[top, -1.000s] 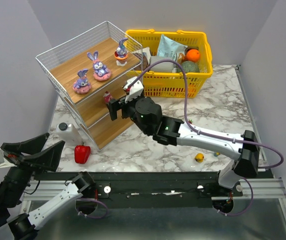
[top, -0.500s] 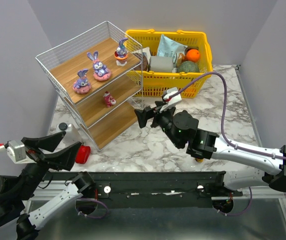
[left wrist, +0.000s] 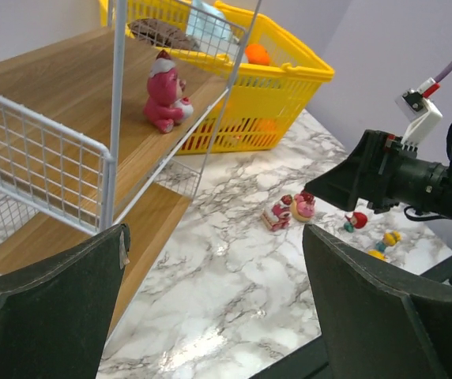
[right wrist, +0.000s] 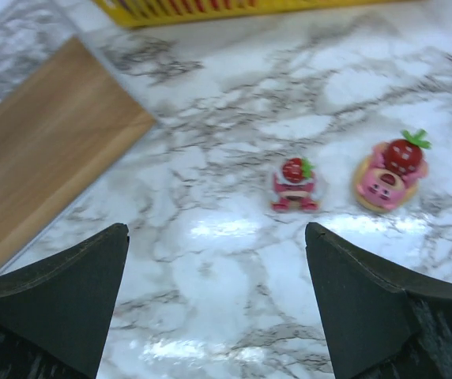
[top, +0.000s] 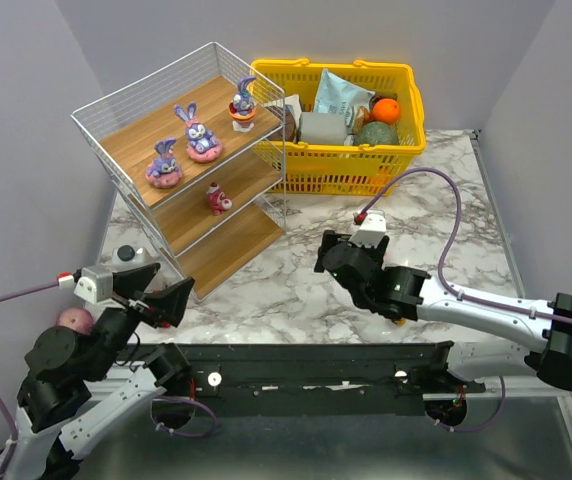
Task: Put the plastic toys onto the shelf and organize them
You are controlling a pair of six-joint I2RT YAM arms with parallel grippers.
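The shelf stands at the back left, with three purple bunnies on its top board. A pink bear figure stands on the middle board. On the marble lie a small red-pink toy and a pink donut figure, then a tiny red piece and a yellow piece. My right gripper hangs open just short of the first two. My left gripper is open and empty by the shelf's front corner.
A yellow basket full of groceries stands behind the shelf on the right. A white bottle sits left of the shelf's foot, partly behind my left arm. The shelf's bottom board lies left of the right gripper.
The right gripper has drawn back from the shelf's middle board, rightward and nearer, leaving the pink bear there. The left arm has swung forward and rightward to the shelf's front corner.
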